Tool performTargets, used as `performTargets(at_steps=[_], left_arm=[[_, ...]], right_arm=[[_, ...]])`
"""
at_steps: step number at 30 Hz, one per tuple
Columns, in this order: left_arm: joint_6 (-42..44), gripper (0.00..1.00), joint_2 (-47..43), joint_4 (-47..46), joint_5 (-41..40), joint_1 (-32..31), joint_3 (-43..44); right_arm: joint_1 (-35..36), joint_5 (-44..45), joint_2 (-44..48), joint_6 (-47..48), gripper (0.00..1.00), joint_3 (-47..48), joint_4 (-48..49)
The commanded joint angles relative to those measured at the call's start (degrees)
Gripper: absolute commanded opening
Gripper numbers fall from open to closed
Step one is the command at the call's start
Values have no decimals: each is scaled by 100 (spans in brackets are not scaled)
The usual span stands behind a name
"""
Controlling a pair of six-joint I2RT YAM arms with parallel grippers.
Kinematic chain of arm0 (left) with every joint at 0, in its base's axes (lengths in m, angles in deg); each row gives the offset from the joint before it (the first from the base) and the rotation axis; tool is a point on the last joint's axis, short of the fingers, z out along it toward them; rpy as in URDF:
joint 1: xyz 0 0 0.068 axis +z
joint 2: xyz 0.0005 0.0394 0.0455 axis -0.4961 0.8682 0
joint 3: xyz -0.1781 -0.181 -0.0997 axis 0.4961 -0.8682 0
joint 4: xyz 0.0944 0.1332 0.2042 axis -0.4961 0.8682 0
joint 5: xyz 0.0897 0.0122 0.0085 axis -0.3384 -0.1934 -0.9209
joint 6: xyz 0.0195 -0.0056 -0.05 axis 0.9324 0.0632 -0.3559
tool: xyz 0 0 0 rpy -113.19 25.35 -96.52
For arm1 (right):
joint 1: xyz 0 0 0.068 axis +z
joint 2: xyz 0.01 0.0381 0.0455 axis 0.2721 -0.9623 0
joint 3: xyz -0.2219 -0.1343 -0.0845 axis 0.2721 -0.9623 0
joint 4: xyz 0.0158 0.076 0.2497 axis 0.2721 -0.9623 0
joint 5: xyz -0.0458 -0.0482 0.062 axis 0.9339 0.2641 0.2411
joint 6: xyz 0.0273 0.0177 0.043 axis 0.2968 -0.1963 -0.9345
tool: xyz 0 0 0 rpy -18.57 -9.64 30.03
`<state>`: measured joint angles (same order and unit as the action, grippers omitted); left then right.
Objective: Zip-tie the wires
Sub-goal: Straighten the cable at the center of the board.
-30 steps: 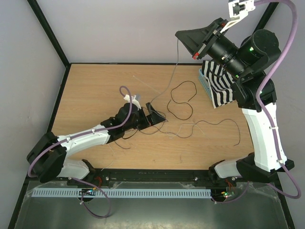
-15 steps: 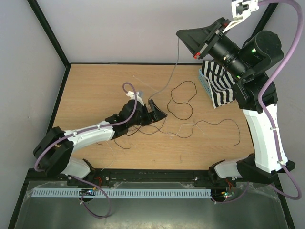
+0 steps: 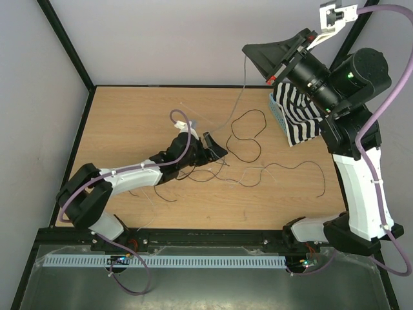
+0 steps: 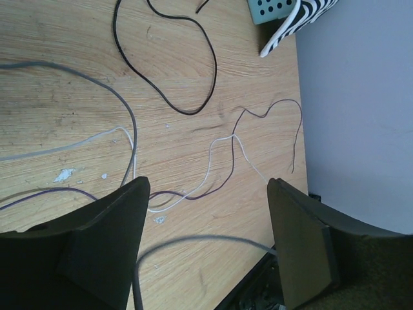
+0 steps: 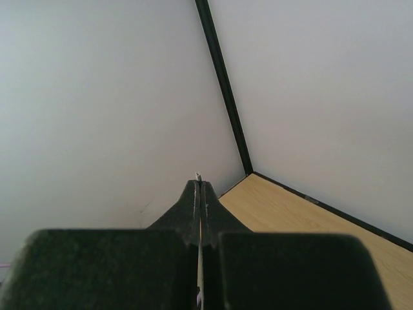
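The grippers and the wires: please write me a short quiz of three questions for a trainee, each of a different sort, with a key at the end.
1. True or false: the left gripper is shut on a wire.
2. Choose one. What does the right gripper hold? A: a pale grey wire. B: the striped cloth. C: nothing.
3. Fill in the gap: from the raised right gripper, the pale grey wire hangs down to the ____.

Key
1. False: its jaws stand wide apart, with nothing gripped between them.
2. A: the fingers are closed on the thin strand.
3. table
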<state>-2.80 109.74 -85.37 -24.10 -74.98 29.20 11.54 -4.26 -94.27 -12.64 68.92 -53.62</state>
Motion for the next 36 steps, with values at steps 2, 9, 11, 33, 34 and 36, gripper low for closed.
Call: performTargets(at_steps=[2, 9, 11, 33, 34, 36], left_arm=[[-72, 63, 97, -395, 155, 44, -32], [303, 18, -109, -450, 200, 80, -152], [538, 10, -314, -442, 207, 141, -263], [3091, 0, -4127, 4404, -1455, 2768, -799], [3082, 0, -4252, 4424, -1434, 2903, -908], [3066, 0, -4428, 4463, -1320, 3172, -1072]], right_arm=[[-9, 48, 177, -21, 0, -44, 249], [-11, 201, 257, 106, 0, -220, 200], [-6, 396, 308, 243, 0, -301, 54], [-39, 5635, 1411, 1896, 0, -3913, -1311], [-55, 5784, 1415, 1908, 0, -4106, -1311], [-96, 6026, 1384, 1918, 0, -4465, -1311]])
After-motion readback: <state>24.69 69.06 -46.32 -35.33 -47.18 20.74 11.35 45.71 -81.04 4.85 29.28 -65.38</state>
